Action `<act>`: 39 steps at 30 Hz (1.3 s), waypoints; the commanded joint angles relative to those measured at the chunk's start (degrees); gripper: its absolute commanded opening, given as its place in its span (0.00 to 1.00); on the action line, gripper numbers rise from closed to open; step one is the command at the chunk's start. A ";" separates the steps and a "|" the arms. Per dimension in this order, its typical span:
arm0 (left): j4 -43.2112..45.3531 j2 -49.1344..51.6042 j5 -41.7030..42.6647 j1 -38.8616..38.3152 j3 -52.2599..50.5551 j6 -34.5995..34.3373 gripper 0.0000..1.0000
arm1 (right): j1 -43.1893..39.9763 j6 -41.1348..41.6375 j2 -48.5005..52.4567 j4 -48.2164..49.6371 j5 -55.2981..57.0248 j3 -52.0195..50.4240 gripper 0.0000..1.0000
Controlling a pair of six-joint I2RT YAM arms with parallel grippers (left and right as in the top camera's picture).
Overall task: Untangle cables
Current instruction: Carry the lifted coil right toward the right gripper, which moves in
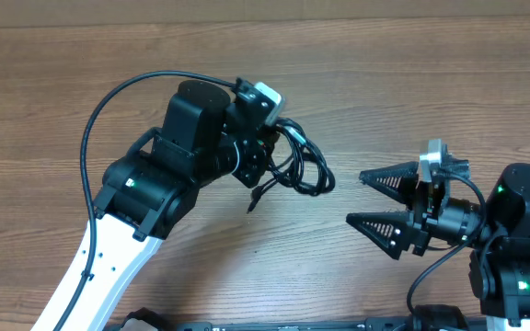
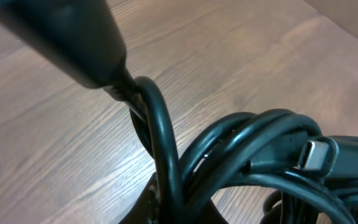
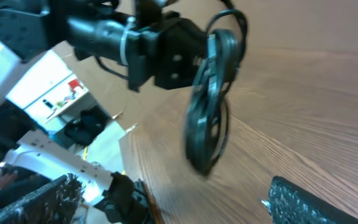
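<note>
Black glossy cables (image 2: 165,143) — looped, tangled

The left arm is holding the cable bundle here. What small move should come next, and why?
Probably the right end effector should ease toward the cables. The left end effector is shut on the bundle, whose loops hang below it, while the right one stands open and apart from them, seemingly ready to take one loop and pull.

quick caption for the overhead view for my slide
Left pincer grips the tangled cables; open right pincer faces them.
</note>
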 commanded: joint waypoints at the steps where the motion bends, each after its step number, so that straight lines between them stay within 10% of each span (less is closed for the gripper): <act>1: 0.66 -0.90 -5.07 -0.11 0.52 -8.96 0.04 | -0.09 -0.42 -0.20 1.01 -2.60 1.55 0.86; 25: 4.37 0.59 -4.81 -2.49 0.50 -37.77 0.04 | -0.09 1.70 -0.22 3.19 -2.64 1.55 0.87; 39: 3.85 4.31 -5.01 -8.13 0.50 -38.10 0.04 | -0.09 1.40 -0.20 1.25 0.83 1.55 0.91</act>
